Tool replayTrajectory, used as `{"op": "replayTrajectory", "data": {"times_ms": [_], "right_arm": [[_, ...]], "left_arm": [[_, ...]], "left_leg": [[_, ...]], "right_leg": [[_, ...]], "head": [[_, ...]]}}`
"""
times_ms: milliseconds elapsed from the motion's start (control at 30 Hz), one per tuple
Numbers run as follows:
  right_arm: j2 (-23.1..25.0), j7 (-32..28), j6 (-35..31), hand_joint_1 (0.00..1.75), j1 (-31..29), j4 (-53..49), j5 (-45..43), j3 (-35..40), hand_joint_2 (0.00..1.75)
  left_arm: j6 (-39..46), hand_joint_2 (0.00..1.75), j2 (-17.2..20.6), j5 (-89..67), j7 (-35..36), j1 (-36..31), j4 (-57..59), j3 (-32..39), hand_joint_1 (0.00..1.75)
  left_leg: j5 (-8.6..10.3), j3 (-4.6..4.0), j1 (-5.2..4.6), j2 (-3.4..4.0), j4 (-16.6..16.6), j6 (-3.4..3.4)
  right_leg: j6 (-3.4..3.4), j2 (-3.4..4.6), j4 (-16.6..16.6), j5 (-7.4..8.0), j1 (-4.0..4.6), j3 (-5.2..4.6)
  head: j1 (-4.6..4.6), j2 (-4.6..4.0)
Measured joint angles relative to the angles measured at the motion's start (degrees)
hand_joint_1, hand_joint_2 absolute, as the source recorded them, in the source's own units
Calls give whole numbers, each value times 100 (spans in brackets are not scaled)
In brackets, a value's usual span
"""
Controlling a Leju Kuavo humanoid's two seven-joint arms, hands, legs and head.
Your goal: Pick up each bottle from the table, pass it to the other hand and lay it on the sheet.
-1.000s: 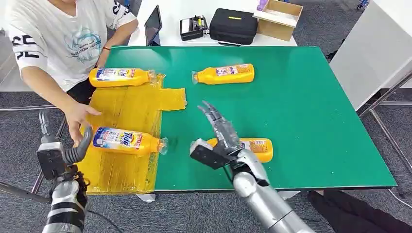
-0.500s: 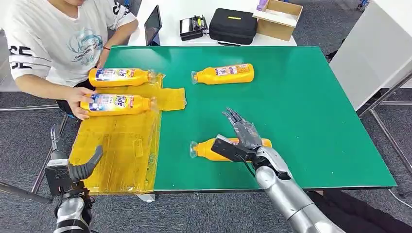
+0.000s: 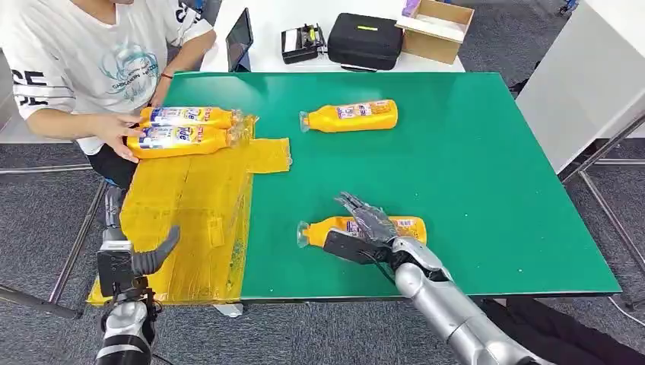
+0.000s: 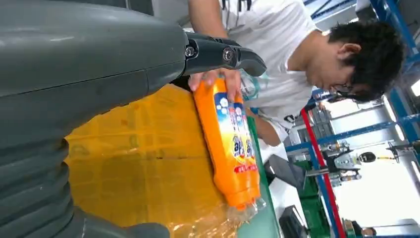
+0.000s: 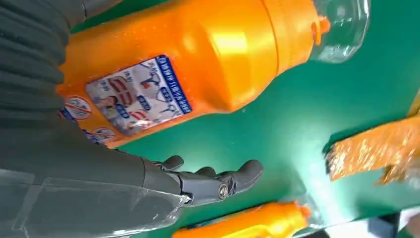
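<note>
An orange bottle lies on its side near the front edge of the green table. My right hand is spread over its middle, fingers straight and not wrapped around it; the bottle lies close against the palm, and the fingers reach past it. A second bottle lies further back. Two more bottles lie side by side at the back of the yellow sheet, where a person's hand touches the nearer one. My left hand hangs open and empty off the sheet's front left corner.
A person sits at the table's back left corner. Behind the table a white surface carries a tablet, a black case and a cardboard box. Another white table stands at the right.
The person has slid the second bottle back across the sheet until it lies beside the first. My right hand has sunk onto the near bottle. My left hand has dropped lower.
</note>
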Motion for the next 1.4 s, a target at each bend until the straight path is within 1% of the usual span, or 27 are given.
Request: {"op": "replayTrajectory", "data": {"times_ms": [133, 333, 433, 733, 933, 1100, 1400], "right_arm": [[-44, -15, 74, 0, -191, 146, -15, 153, 175], [-72, -17, 83, 0, -287, 249, -59, 269, 175], [-105, -6, 221, 0, -365, 312, -142, 354, 175], [-341, 249, 515, 0, -879, 498, -172, 880, 175], [-594, 291, 900, 0, -1171, 548, -452, 1306, 175], [-833, 308, 979, 0, -1286, 546, -542, 1547, 175], [-1427, 426, 1316, 0, -1409, 146, -1209, 1967, 175]], "left_arm": [[-2, 175, 0, 0, 13, -75, 122, -15, 0], [-2, 175, -2, 7, 13, -102, 214, -20, 0], [15, 175, -2, 59, 13, -115, 251, -44, 0], [44, 175, -28, 122, 66, -147, 328, -146, 0], [-35, 175, -31, 164, 85, -150, 384, -153, 0], [-52, 175, -33, 173, 96, -158, 433, -197, 0], [-114, 175, -35, 225, 114, -183, 540, -258, 0]], "left_leg": [[0, 0, 0, -1, 0, 0], [-1, -1, -1, -1, 0, 0], [-1, -1, -1, 0, 0, 0], [1, -1, -1, -1, 1, 2], [1, -1, -2, -3, 2, 2], [1, -2, -2, -3, 2, 2], [1, -2, -3, -5, 2, 2]], "right_leg": [[0, 0, 0, 0, -1, 0], [0, 0, -1, 0, -2, 0], [0, 0, 0, 0, -1, -1], [1, 0, 0, 1, -2, 1], [2, -1, 0, 1, -2, 0], [2, -1, -1, 1, -2, 0], [3, -1, -1, 2, -2, 1]], "head": [[2, 0], [2, 0], [0, 0], [2, 0], [0, 0], [2, 0], [0, 0]]}}
